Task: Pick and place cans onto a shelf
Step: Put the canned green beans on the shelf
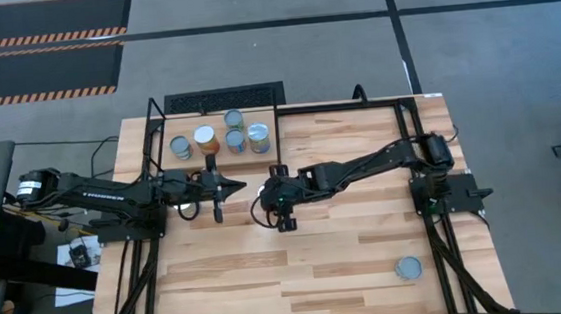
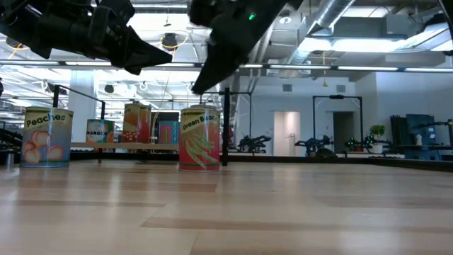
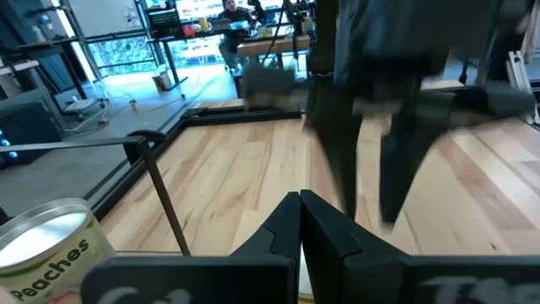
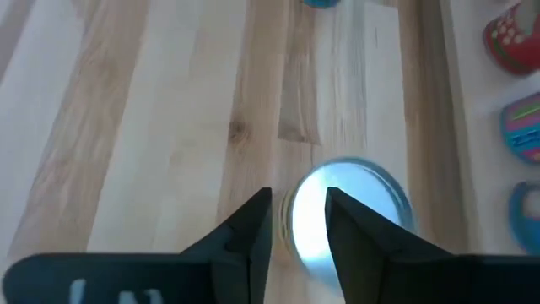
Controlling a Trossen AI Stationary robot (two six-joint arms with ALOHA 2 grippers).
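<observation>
My right gripper [image 1: 285, 215] hangs over the table's middle, pointing down, fingers a little apart [image 4: 297, 224]. A Green Beans can [image 2: 199, 138] with a silver lid [image 4: 354, 207] stands upright on the table right below it. The fingertips [image 2: 200, 86] are above its lid and clear of it. My left gripper [image 1: 239, 188] is shut and empty [image 3: 299, 221], held level above the table beside the right one. The shelf [image 1: 197, 121] at the far left holds several upright cans [image 1: 236, 139]. One more can [image 1: 408, 267] stands near the front right.
A Peaches can [image 3: 51, 249] stands by the shelf's thin black rod [image 3: 164, 203], close to my left gripper. Another Peaches can [image 2: 46, 137] shows at the low view's left. Black frame rails [image 1: 415, 146] run along the table's sides. Bare planks lie toward the near edge.
</observation>
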